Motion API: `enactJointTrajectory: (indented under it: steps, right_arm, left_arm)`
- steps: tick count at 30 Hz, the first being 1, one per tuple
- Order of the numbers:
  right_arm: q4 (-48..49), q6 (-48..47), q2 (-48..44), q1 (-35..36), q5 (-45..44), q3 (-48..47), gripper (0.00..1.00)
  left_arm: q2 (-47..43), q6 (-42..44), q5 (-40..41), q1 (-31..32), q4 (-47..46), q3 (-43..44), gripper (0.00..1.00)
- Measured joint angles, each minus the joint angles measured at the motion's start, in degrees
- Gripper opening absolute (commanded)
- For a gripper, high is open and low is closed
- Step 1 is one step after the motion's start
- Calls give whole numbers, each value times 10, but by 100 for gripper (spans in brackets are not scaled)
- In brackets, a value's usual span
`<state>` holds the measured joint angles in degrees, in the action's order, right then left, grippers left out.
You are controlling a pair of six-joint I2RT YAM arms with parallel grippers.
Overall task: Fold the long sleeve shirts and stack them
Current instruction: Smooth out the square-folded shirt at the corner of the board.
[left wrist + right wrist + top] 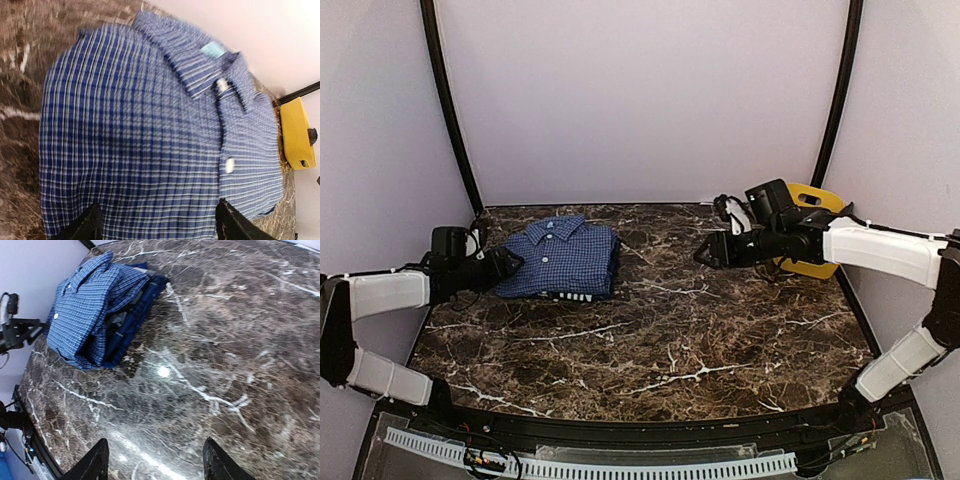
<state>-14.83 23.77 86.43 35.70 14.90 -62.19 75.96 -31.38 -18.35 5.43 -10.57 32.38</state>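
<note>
Well, the blue check shirt (560,258) lies folded just ahead of my left pincer (512,262), on top of the darker plaid shirt (131,322), whose navy edge shows beneath. Both pincers stand open and hold nothing. The right pincer (705,252) hangs over bare bench (670,330), well apart from the stack. My worry is that the left fingers are very near the stack's edge, so a careless move could drag the top shirt and spoil the fold. Behind the right pincer sits the yellow bin (294,132). Between the pincers the bench gives wide room.
</note>
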Motion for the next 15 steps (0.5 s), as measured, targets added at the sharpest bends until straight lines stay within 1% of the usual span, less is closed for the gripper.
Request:
enactJointTrajectory:
  steps: [1, 2, 3, 5, 7, 11, 15]
  right_arm:
    - [-15, -6, -20, -3, -18, 8, 66]
    - [-30, -12, -44, -8, -38, 17, 71]
    - [-45, -17, -67, -14, -57, 24, 75]
    - [-72, -28, -114, -29, -96, 38, 89]
    - [-92, -34, -155, -43, -131, 47, 98]
    - [-123, -50, -225, -85, -184, 53, 99]
    - [-143, -68, -234, -125, -202, 45, 99]
  left_arm:
    - [-29, 0, 5, 0, 1, 1, 85]
    - [-57, 2, 10, 0, 3, 2, 87]
    - [-80, 3, 15, 0, 6, 5, 91]
    - [-127, 10, 25, 0, 18, 21, 95]
    - [-158, 22, 34, 0, 36, 46, 98]
    - [-189, 53, 59, 5, 75, 103, 99]
    - [-207, 89, 92, 13, 111, 147, 99]
